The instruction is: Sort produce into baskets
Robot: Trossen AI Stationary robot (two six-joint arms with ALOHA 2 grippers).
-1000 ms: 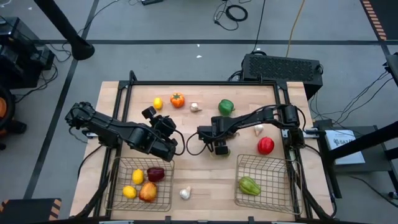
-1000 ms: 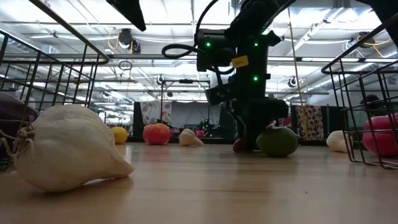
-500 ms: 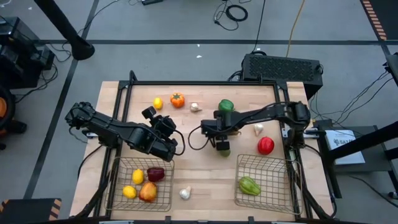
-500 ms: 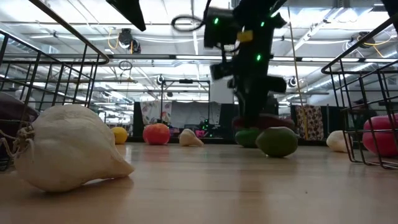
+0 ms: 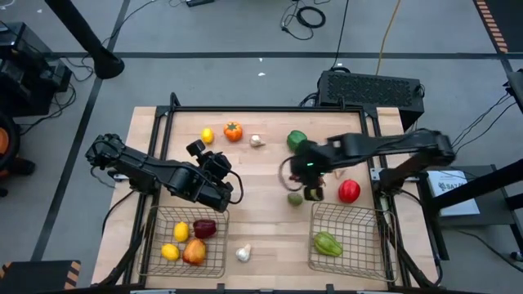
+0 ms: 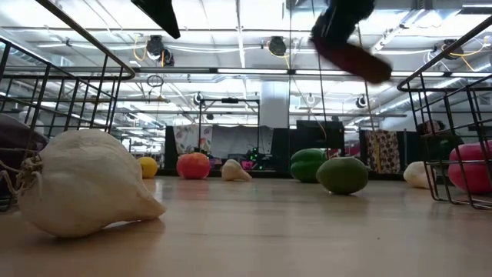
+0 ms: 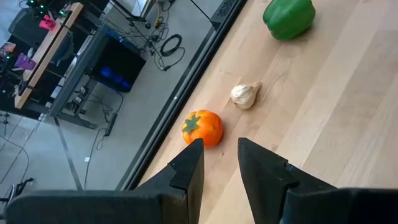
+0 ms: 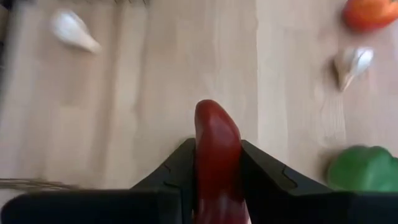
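chili (image 8: 217,155) sits clamped between my right gripper's (image 5: 313,193) fingers, lifted clear of the table (image 5: 261,216) just behind the right basket (image 5: 350,237). that basket holds one green pepper (image 5: 328,243); the left basket (image 5: 184,242) holds four pieces. loose on the wood i count two green pieces, one red apple (image 5: 350,191), one orange (image 5: 233,131), one lemon (image 5: 207,135) and three garlic bulbs. my left gripper (image 7: 217,171) hovers behind its basket, fingers narrowly parted on nothing.
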